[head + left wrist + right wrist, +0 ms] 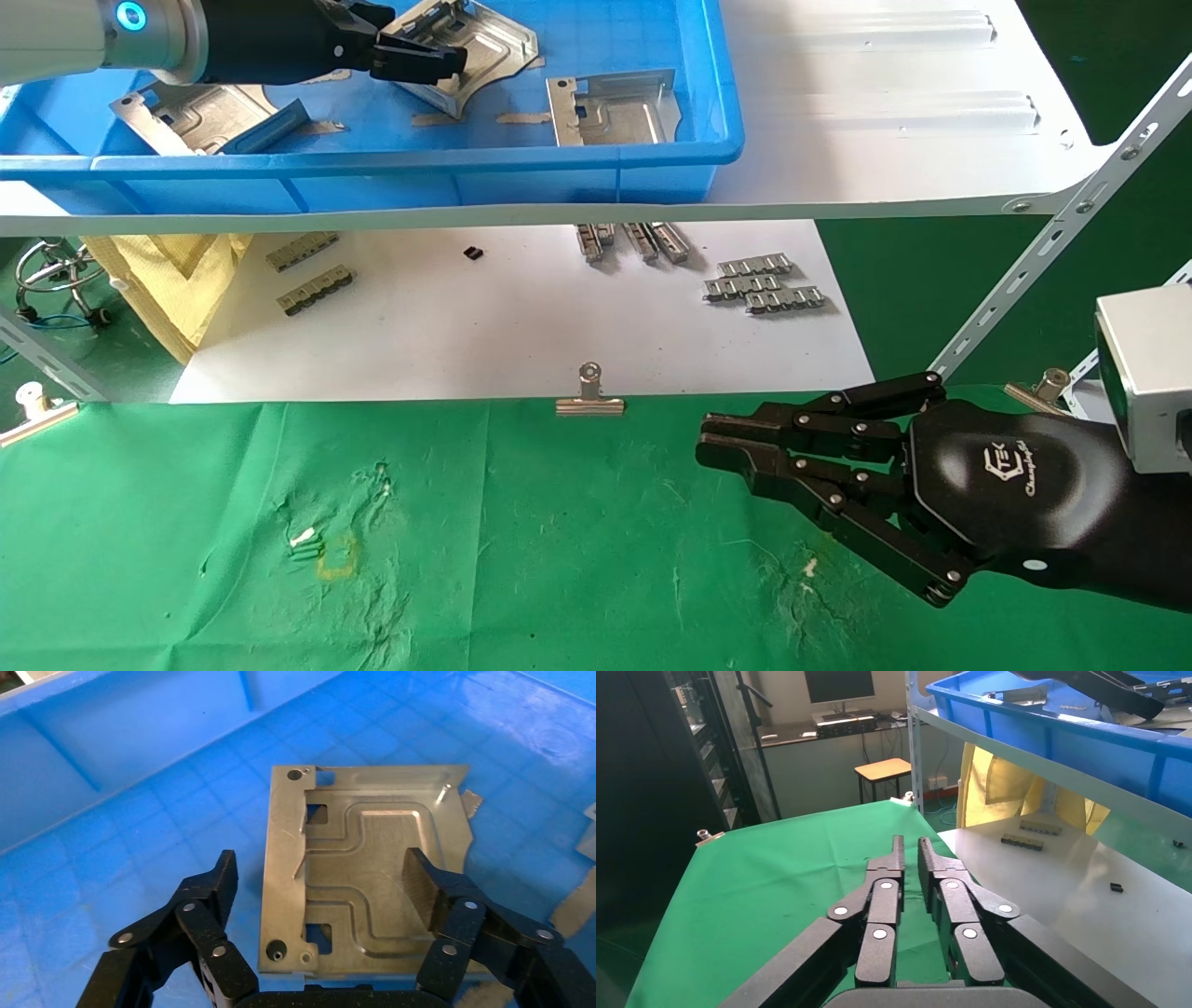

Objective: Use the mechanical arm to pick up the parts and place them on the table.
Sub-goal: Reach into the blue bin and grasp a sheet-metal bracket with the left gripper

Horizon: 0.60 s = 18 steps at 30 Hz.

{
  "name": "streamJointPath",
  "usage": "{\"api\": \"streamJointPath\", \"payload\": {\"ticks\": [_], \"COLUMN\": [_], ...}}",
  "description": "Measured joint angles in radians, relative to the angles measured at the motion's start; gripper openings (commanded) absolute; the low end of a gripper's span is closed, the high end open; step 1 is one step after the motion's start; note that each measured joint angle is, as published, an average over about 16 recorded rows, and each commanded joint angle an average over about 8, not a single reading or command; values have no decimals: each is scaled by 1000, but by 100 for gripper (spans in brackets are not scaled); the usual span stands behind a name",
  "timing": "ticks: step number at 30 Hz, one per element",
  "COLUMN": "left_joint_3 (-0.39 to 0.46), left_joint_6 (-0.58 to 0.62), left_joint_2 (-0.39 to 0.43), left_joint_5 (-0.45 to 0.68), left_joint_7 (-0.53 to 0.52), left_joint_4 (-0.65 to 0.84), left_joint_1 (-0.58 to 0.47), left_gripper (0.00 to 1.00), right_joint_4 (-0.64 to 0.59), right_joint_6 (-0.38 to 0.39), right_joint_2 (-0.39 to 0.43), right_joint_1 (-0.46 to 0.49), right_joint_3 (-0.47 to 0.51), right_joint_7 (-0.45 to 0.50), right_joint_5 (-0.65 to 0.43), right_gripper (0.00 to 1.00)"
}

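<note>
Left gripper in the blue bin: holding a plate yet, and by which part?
Nothing is held. The left gripper is open, its fingers astride a shiny silver embossed sheet-metal plate lying in the blue plastic bin.

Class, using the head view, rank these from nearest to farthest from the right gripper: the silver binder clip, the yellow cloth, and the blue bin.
1. Silver binder clip, at the green table's far edge, just to the left of the right gripper.
2. Blue bin, up on the white shelf, beyond.
3. Yellow cloth, far left under the shelf.
</note>
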Motion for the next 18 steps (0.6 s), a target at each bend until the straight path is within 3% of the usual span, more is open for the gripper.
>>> {"api": "streamJointPath", "payload": {"ticks": [18], "left_joint_3": [-13], "left_joint_6": [-30], "left_joint_2": [-7], "left_joint_5": [-17], "left_joint_7": [50], "left_joint_4": [6], "left_joint_1": [3], "left_gripper": [0], "right_joint_4": [0], "right_joint_6": [0], "right_joint_2": [0], "right_joint_1": [0], "right_joint_3": [0], "right_joint_7": [0], "right_joint_5": [0], "right_gripper": [100]}}
